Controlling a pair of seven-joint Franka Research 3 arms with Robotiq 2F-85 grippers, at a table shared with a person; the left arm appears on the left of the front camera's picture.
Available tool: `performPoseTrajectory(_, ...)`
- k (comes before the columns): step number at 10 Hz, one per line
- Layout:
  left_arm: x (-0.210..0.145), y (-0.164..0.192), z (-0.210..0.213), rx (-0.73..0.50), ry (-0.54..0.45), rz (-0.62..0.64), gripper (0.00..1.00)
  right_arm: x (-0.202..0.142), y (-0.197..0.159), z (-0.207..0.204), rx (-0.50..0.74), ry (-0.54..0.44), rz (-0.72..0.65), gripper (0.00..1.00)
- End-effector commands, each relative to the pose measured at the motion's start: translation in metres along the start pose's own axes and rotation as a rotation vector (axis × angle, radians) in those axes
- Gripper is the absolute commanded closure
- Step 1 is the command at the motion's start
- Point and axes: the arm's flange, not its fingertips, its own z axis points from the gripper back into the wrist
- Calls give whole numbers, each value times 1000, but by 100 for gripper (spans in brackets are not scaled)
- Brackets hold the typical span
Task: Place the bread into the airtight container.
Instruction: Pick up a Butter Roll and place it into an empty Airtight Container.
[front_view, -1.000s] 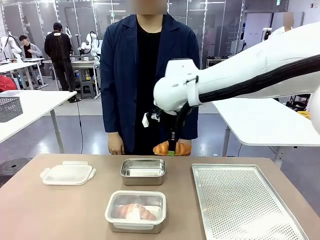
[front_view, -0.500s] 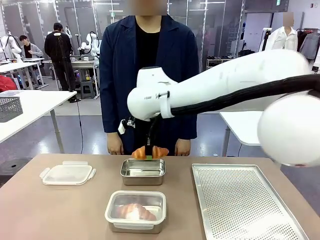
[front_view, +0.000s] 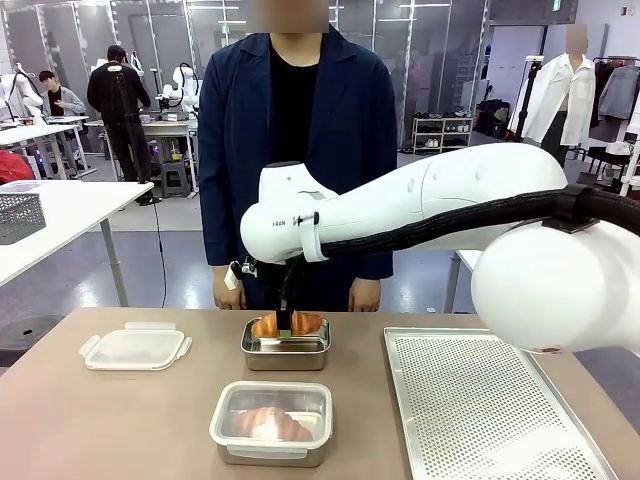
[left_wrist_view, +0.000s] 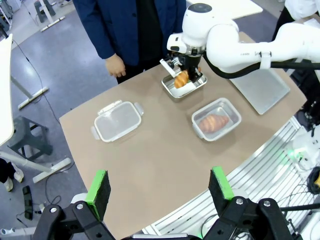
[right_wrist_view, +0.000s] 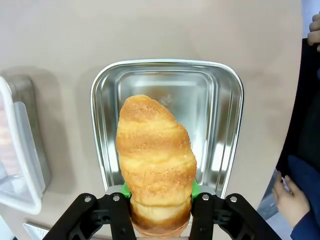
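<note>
A golden croissant-shaped bread (front_view: 286, 324) (right_wrist_view: 156, 160) hangs just above the open steel airtight container (front_view: 286, 350) (right_wrist_view: 167, 66) at the far middle of the table. My right gripper (front_view: 285, 318) (right_wrist_view: 159, 197) is shut on the bread's middle, green pads on both sides. From the left wrist view, the same bread (left_wrist_view: 181, 79) sits over the container (left_wrist_view: 196, 86), far from my left gripper (left_wrist_view: 159, 187), which is open and holds nothing, high above the table's near edge.
A second container (front_view: 225, 432) (left_wrist_view: 199, 129) with another bread inside stands nearer me. A clear clip lid (front_view: 135, 349) (left_wrist_view: 116, 120) lies at the left, a perforated metal tray (front_view: 490, 400) at the right. A person stands behind the far edge, hands down.
My right arm has carried the bread leftward and down, from beyond the tray side to just over the open steel container. Its grip is unchanged.
</note>
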Motion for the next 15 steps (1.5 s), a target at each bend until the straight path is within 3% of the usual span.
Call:
performPoseTrajectory(1, 2, 0, 0, -1, -4, -3, 0, 12, -9, 7, 28, -14, -59, 61)
performPoseTrajectory(2, 2, 0, 0, -1, -4, -3, 0, 12, -10, 7, 27, -20, -65, 20)
performPoseTrajectory(4, 2, 0, 0, -1, -4, -3, 0, 9, -14, 8, 11, -21, -77, 0)
performPoseTrajectory(8, 2, 0, 0, -1, -4, -3, 0, 0, -17, 8, 20, -25, -83, 0)
performPoseTrajectory(11, 2, 0, 0, -1, -4, -3, 0, -25, -15, 12, 51, -60, -49, 0)
performPoseTrajectory(12, 2, 0, 0, -1, -4, -3, 0, -7, -16, 7, 5, -35, -61, 0)
performPoseTrajectory(15, 2, 0, 0, -1, -4, -3, 0, -7, -16, 7, 5, -35, -61, 0)
